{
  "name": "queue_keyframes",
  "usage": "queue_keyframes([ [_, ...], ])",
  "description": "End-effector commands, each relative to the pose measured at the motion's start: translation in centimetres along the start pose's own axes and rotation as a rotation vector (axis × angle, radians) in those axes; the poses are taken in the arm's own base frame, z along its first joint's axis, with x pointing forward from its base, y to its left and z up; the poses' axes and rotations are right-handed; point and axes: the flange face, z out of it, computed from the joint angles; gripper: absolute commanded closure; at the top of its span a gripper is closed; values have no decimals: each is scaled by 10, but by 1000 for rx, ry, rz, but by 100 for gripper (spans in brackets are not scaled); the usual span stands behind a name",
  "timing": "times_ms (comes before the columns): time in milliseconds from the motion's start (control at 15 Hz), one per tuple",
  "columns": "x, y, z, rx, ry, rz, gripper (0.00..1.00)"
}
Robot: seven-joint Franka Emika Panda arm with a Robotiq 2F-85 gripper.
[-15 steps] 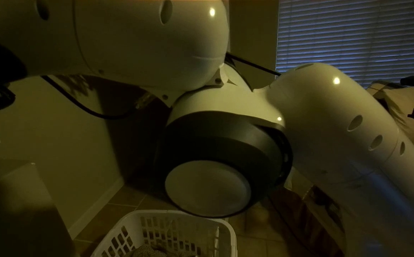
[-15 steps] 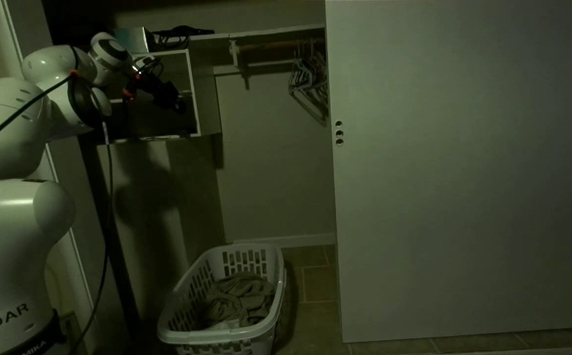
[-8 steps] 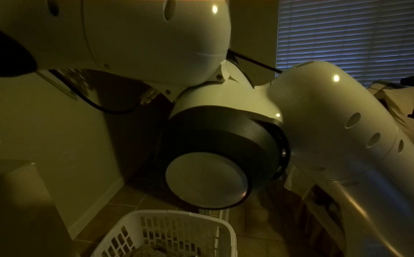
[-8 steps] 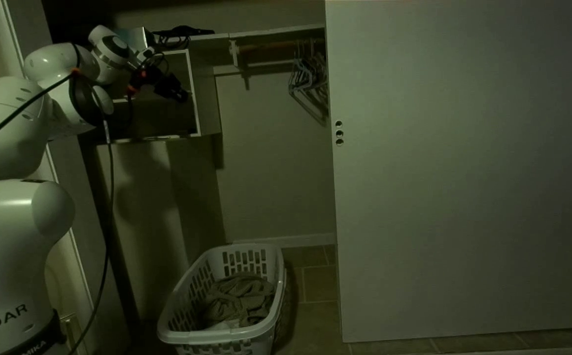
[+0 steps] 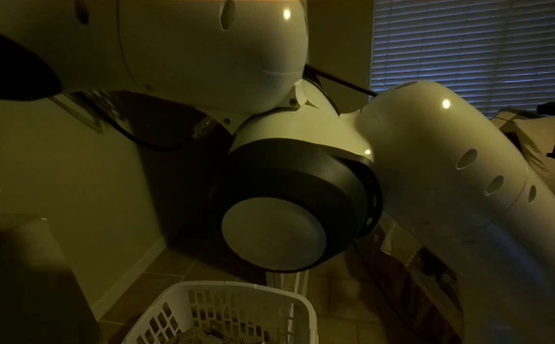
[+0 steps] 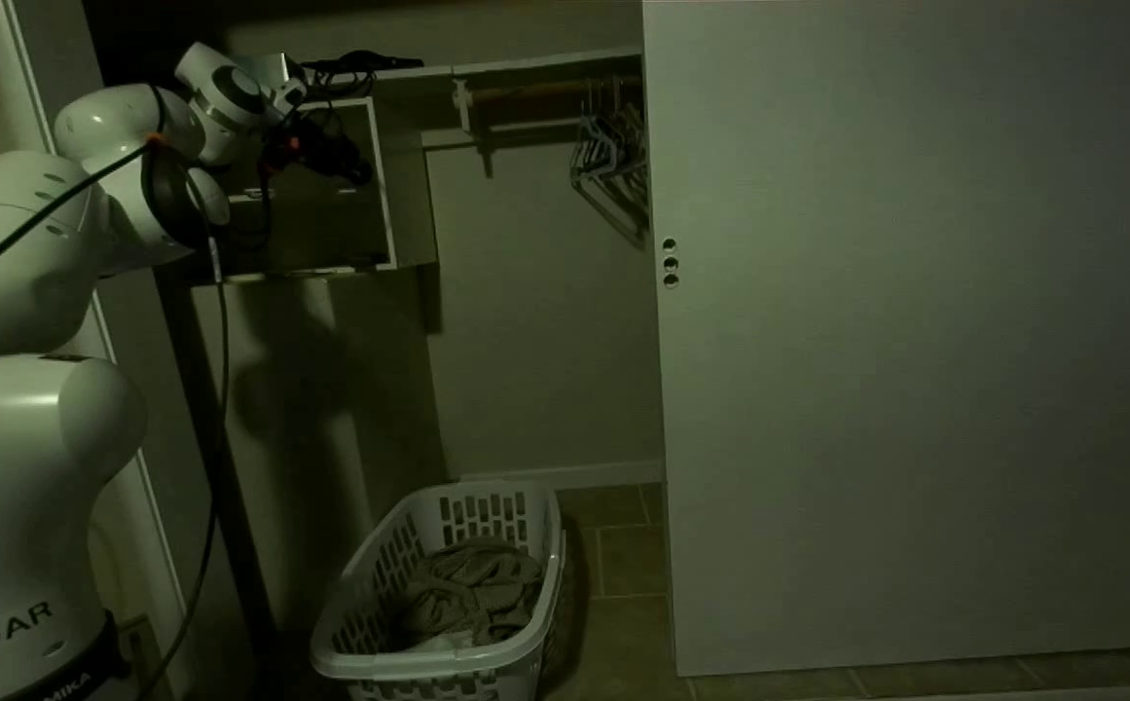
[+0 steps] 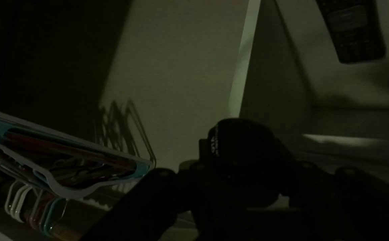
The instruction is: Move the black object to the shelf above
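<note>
A wide pale door (image 6: 915, 341) is covering the right part of the closet (image 6: 550, 389), and off to the left the white robot arm (image 6: 29, 268) is standing. In an exterior view slatted blinds (image 5: 478, 52) are glowing a dull blue behind it. An open-fronted shelf unit (image 6: 411, 185) is sitting high in the closet, an inner shelf (image 6: 253, 196) running across it. Below, a white laundry basket (image 6: 428, 666) is standing on the floor tiles (image 6: 628, 565), a rumpled cloth (image 6: 472, 589) lying in it, and a bunch of hangers (image 6: 608, 161) is dangling from the rod (image 6: 545, 95). Up above the unit a dark corded thing (image 6: 360, 63) is lying. The gripper (image 7: 239, 177) is hovering by the unit's open front, and in an exterior view it is showing above the inner shelf's edge; how far in it is, I cannot tell. In the wrist view a dark handset (image 7: 355, 36) is resting on a pale surface inside the unit. The black object (image 7: 244, 147) is sitting between the gripper's fingers (image 7: 137, 204), which are pinching it from both sides; a little white lettering (image 7: 214, 144) is catching the light.
</note>
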Motion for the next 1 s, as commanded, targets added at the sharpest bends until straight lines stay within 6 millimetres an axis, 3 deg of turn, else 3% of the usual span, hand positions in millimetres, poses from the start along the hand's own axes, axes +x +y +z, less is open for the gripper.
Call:
queue_keyframes([
  [0, 11, 9, 2, 48, 58, 39, 80],
  [933, 25, 17, 15, 339, 140, 43, 80],
])
